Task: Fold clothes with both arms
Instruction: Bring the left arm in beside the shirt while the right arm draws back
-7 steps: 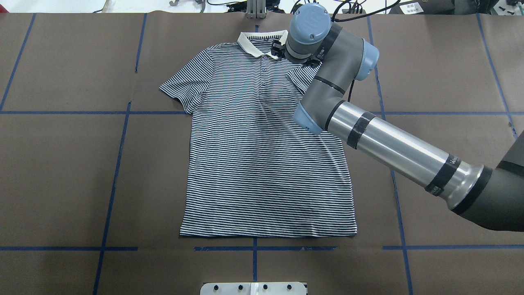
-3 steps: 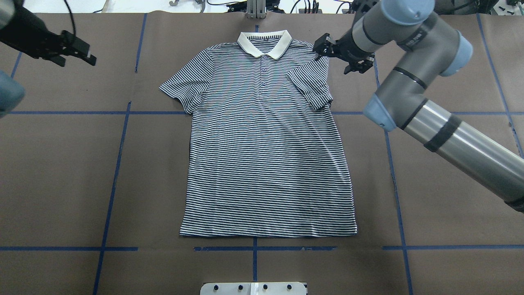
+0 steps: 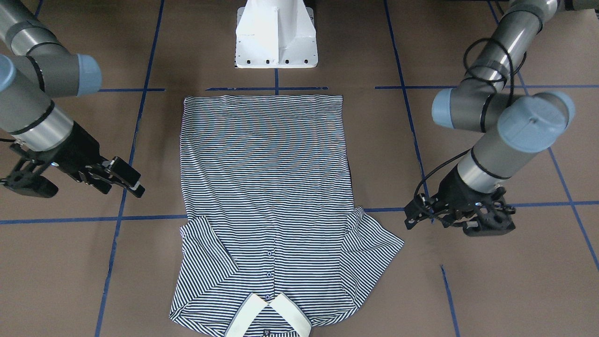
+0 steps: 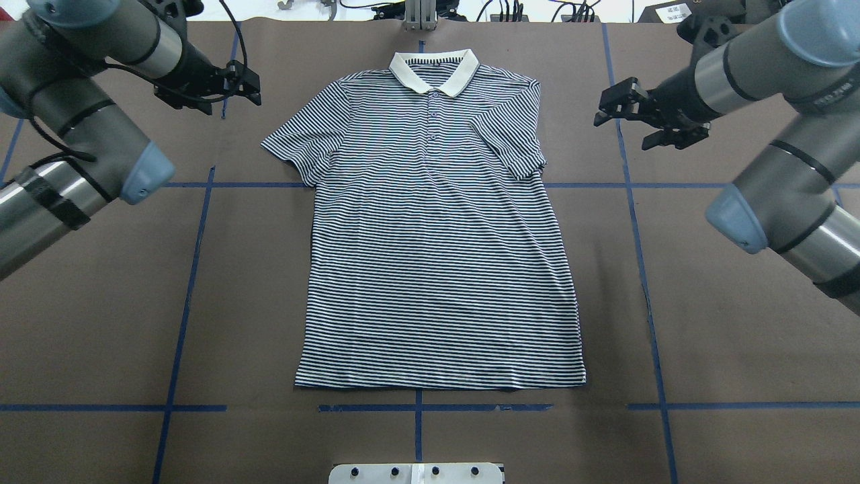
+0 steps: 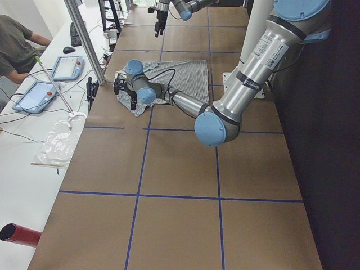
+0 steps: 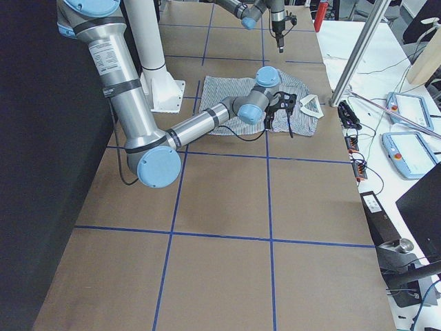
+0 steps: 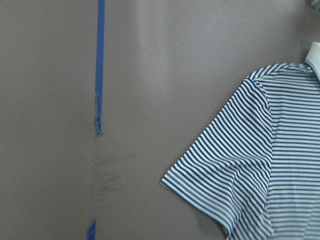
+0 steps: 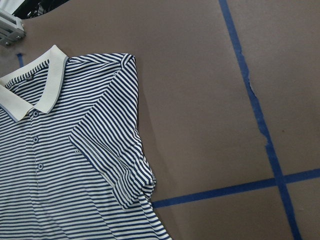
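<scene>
View across the worktop: striped polo shirt (image 3: 266, 178) lies flat and face up between both tools. The left tool (image 3: 414, 216) hangs just outward of the spread sleeve (image 3: 374, 243), fingers apart and holding nothing. The right tool (image 3: 124, 185) hangs outward of the tucked sleeve (image 3: 206, 248), likewise apart and empty.
View from overhead: the collar (image 4: 433, 70) sits inward of both tools, close to the far edge of the worktop (image 4: 101, 302), where a metal post (image 4: 420, 13) stands. The hem (image 4: 437, 383) lies well back from the tools, toward the robot.
Views from the ends: broad bare brown surface lies outward of each tool, so there is room for sweeping. Beyond the collar edge, a side bench (image 5: 34, 140) with tablets (image 5: 34, 97) is close.
Left wrist view: the spread sleeve lies flat beside the left tool, its edge free to pinch.
Right wrist view: the tucked sleeve is doubled inward onto the chest, so its edge lies farther from the right tool.
Risk: the uneven sleeves could skew the fold if both tools grip alike. A shallow pinch may lift one layer only, and a deep one may scrape the worktop. A lift toward the collar edge could strike the post.
</scene>
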You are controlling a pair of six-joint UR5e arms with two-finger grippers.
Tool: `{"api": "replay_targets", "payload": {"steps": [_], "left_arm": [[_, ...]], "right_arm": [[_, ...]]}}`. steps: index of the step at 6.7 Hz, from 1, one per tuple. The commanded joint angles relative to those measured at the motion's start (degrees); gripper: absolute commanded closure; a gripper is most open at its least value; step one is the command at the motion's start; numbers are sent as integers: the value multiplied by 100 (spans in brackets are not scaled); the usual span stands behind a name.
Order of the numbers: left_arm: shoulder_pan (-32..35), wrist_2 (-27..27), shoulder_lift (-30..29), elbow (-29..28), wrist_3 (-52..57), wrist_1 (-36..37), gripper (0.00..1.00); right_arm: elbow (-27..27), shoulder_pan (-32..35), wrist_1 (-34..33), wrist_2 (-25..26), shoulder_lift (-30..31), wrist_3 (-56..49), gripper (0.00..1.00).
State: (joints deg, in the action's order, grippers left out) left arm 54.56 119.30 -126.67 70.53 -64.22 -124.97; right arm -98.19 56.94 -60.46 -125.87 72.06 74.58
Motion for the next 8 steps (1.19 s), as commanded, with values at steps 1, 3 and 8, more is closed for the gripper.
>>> {"api": "replay_targets", "payload": {"steps": [1,3,8], "left_arm": [[-358,-740,-402,-1015,-459,-554,11],[-455,-751,-420,-1121,-451,-555,23],[-578,-751,-358,-1086,-442,-493,34]], "right_arm": [[-350,72,113,-61,405,-110,0],[-350,63,113,-43,370,-67,0],[-244,-16,105,18,265,13,0]]}}
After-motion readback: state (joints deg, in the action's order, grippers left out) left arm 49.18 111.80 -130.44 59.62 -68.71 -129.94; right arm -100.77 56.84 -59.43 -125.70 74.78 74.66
